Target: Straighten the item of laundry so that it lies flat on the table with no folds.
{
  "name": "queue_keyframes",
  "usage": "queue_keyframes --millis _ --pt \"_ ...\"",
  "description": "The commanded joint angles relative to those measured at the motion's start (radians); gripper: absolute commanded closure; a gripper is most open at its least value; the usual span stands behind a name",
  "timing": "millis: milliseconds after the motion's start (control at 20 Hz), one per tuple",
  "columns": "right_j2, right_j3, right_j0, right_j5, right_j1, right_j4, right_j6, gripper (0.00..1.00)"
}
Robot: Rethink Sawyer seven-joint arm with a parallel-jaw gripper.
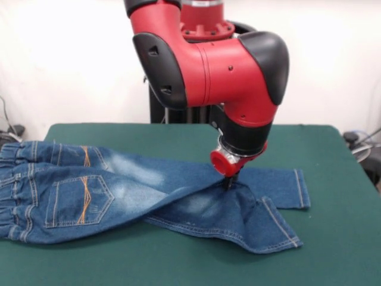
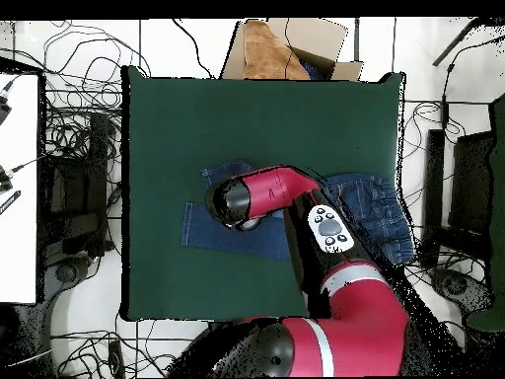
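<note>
The item of laundry [image 1: 89, 190], a small pair of blue jeans, lies on the green table [image 1: 178, 134] with its gathered waistband at the left edge and back pockets up. One leg crosses over the other toward the right. My gripper [image 1: 229, 183] comes straight down onto the crossed leg, shut on a pinch of denim that rises into a small peak. From overhead, the arm covers the gripper; the legs [image 2: 212, 229] show left of the arm on the table [image 2: 197, 118]. The waist [image 2: 380, 212] shows right of the arm.
The waistband reaches the table's edge in both views. A cardboard box [image 2: 286, 49] stands beyond the far edge in the overhead view. Cables lie on the floor around the table. A white surface [image 2: 18, 188] borders the left.
</note>
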Motion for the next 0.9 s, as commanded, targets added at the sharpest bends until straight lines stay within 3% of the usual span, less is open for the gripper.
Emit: queue_keyframes --millis 50,300,700,900 --pt "0.071 -0.021 0.000 -0.050 0.006 0.004 0.003 1.00" --pt "0.139 0.063 -0.084 -0.258 -0.008 0.059 0.087 1.00" --pt "0.172 0.103 -0.133 -0.354 0.004 0.122 0.147 1.00" --pt "0.180 0.090 -0.137 -0.315 0.028 0.144 0.098 1.00"
